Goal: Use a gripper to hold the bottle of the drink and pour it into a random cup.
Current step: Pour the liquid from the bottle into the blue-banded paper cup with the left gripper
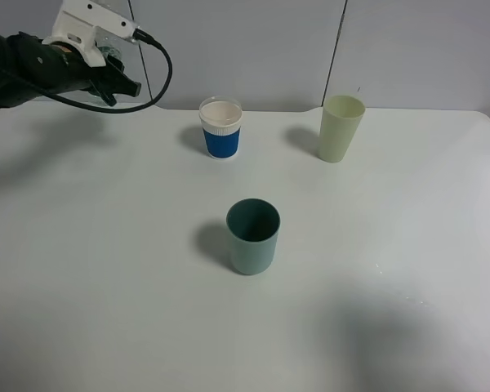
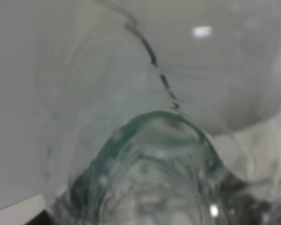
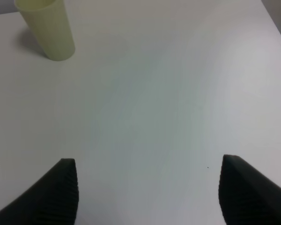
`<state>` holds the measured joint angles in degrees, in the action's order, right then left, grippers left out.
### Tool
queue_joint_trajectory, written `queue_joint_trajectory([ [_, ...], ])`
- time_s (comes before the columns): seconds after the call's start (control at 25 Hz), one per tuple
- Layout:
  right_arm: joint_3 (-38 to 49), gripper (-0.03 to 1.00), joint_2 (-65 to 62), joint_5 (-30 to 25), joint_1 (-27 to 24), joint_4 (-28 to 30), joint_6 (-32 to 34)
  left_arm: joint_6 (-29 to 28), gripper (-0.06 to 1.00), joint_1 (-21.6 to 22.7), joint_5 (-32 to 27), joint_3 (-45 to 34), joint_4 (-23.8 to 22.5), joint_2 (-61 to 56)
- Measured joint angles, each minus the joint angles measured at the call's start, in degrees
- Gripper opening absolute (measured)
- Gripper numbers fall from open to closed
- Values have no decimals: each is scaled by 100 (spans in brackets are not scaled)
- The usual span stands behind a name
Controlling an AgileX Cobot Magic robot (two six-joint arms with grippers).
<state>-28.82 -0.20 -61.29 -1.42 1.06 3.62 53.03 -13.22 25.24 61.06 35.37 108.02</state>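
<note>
Three cups stand on the white surface, with one bottle and two tools. The blue-banded cup and the pale green cup stand near the far edge, well apart from each other. The teal cup stands alone toward the middle, with bare surface all around it. From the high view I cannot tell what any cup holds (the blue-banded one shows a pale inside, the teal one a dark inside).

The left tool hangs raised above the far left corner, gripping the clear bottle, which fills its wrist view in a blur. The right tool hovers with its black fingers spread wide over bare surface.
</note>
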Motion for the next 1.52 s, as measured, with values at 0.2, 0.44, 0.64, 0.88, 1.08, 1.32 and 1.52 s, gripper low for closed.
queue_joint_trajectory([
  [0.2, 0, 63, 0, 0, 0, 0, 0, 2057, 43, -322, -30, 172, 1558, 0],
  [0.44, 0, 63, 0, 0, 0, 0, 0, 4003, 43, -559, 39, 390, 3140, 0],
  [0.64, 0, 63, 0, 0, 0, 0, 0, 5278, 43, -765, 329, 671, 4328, 5],
  [0.88, 0, 63, 0, 0, 0, 0, 0, 5634, 43, -1041, 951, 720, 4605, 5],
  [1.08, 0, 63, 0, 0, 0, 0, 0, 5647, 43, -1222, 1211, 720, 4617, 5],
  [1.32, 0, 63, 0, 0, 0, 0, 0, 6260, 43, -1396, 1718, 966, 5170, 211],
  [1.52, 0, 63, 0, 0, 0, 0, 0, 7308, 43, -1445, 1980, 1291, 5843, 545],
])
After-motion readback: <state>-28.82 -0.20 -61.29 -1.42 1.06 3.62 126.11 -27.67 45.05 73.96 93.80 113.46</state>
